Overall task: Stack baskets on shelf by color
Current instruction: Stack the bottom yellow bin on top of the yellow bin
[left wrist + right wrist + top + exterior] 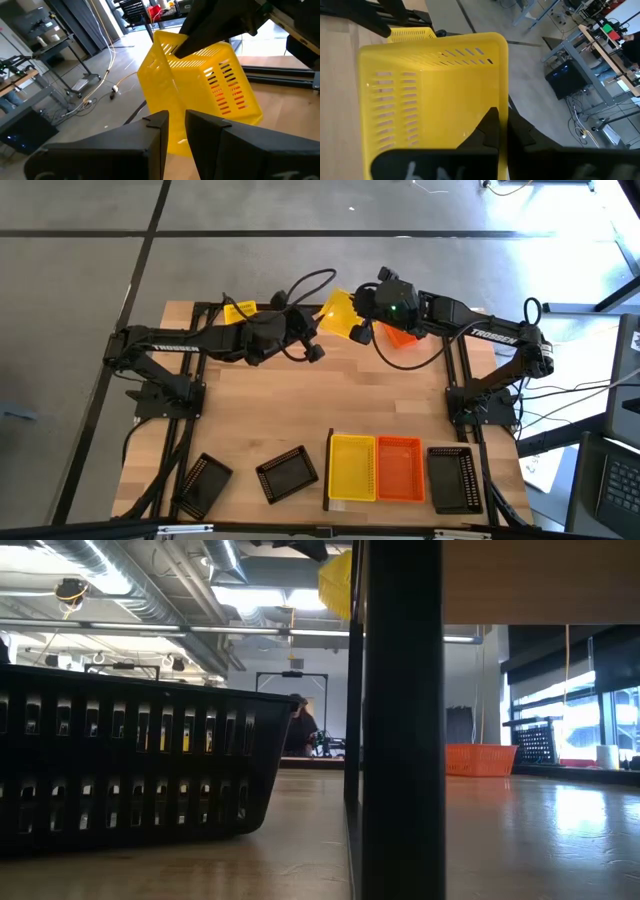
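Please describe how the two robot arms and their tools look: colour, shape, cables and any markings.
Both arms are dark, almost black, built of slim jointed links. The left arm and the right arm each carry white "TROSSEN" lettering. Black cables loop above the left tool. A small green light glows near the right tool. In the wrist views, each tool has two flat, dark fingers.

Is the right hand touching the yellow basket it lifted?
Touching. In the right wrist view the right hand is shut on the yellow basket, its fingers pinching the wall.
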Robot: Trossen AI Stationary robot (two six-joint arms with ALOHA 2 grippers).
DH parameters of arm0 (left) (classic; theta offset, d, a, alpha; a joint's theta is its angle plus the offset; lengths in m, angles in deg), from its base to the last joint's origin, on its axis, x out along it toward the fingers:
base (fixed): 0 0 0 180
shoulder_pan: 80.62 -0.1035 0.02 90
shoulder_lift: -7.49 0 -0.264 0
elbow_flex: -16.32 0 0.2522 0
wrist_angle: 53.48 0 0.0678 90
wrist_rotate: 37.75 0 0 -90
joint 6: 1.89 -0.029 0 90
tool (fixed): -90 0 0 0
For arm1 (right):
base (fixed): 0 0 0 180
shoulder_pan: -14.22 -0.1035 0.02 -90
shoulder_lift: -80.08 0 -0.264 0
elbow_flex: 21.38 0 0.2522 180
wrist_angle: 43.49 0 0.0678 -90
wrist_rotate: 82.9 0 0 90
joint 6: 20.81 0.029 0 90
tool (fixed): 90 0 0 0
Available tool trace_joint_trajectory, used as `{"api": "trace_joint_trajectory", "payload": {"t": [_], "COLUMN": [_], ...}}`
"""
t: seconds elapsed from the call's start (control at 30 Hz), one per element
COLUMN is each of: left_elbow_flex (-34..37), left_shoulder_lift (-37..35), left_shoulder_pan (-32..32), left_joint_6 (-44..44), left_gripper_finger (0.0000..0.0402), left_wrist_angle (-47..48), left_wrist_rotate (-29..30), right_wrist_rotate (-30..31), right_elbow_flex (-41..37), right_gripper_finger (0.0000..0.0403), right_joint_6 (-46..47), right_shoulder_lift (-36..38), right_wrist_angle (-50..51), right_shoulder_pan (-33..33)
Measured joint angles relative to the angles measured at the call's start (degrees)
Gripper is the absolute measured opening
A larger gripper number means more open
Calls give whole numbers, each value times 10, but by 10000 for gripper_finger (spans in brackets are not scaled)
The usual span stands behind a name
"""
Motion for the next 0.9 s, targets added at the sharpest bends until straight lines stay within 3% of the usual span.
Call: {"api": "trace_joint_trajectory", "payload": {"t": [0.6, 0.9], "left_elbow_flex": [-1, 0], "left_shoulder_lift": [17, 29], "left_shoulder_pan": [-7, -7], "left_joint_6": [-2, -37], "left_gripper_finger": [57, 57], "left_wrist_angle": [-18, -21], "left_wrist_rotate": [-20, 27], "right_wrist_rotate": [0, 0], "right_elbow_flex": [0, 0], "right_gripper_finger": [0, 0], "right_joint_6": [2, 16], "right_shoulder_lift": [0, 0], "right_wrist_angle": [0, 0], "right_shoulder_pan": [0, 0]}}
